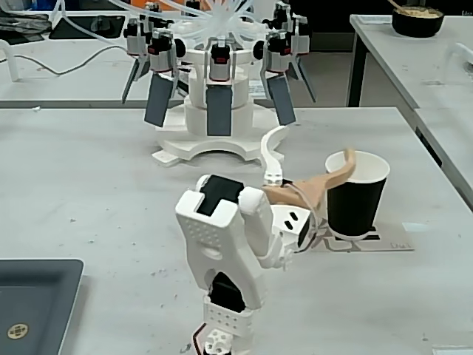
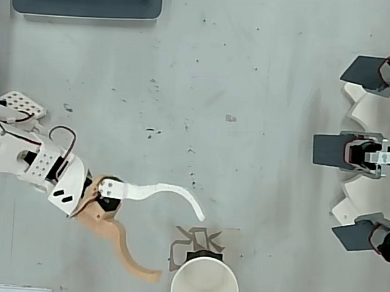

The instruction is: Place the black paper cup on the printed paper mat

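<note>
Overhead view shows one black paper cup (image 2: pixel 205 279) standing upright on the printed paper mat (image 2: pixel 204 242), its long axis vertical and its white mouth facing straight up. In the fixed view the cup (image 1: pixel 356 195) tapers downward, matte black outside with a white rolled rim and white inside. There is one mat (image 1: pixel 369 240), a flat beige rectangle with black print; the cup covers the mat's middle, though the overhead frame edge cuts it off there. The single gripper (image 2: pixel 178 246) lies beside the cup with its jaws spread wide, holding nothing, one white finger (image 2: pixel 173 193) and one tan finger (image 2: pixel 129 253). One dark grey tray (image 2: pixel 88 1) sits across the surface (image 2: pixel 249 90) from the cup.
</note>
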### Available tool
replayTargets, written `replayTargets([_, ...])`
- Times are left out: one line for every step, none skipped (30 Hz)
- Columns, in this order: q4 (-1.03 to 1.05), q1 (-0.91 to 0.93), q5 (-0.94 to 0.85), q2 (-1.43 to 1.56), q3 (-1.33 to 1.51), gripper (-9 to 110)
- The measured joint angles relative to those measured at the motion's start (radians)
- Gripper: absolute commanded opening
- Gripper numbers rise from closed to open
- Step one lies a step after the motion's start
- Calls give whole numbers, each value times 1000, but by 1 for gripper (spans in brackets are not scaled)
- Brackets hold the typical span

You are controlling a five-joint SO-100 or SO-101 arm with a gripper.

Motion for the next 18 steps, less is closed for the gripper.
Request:
replayTargets([0,-17,0,17,8,20])
replayTargets([0,-31,0,32,12,18])
replayTargets([0,-44,0,44,17,18])
replayTargets([0,-60,0,57,17,18])
replayTargets([0,-77,0,67,17,17])
replayTargets([0,-94,0,77,17,17])
replayTargets([0,-110,0,86,17,17])
replayTargets([-3,-129,0,92,17,17])
replayTargets([-3,-149,-2,97,17,17])
replayTargets([-6,-169,-3,101,18,16])
replayTargets([-8,-187,-6,103,21,17])
replayTargets([-8,-204,-9,103,25,17])
replayTargets([-8,-221,-14,103,26,17])
replayTargets([-8,-238,-18,103,26,17])
replayTargets([-5,-253,-25,103,26,17])
replayTargets([3,-270,-29,103,26,17])
replayTargets([11,-288,-34,103,26,17])
replayTargets([20,-302,-38,103,26,16])
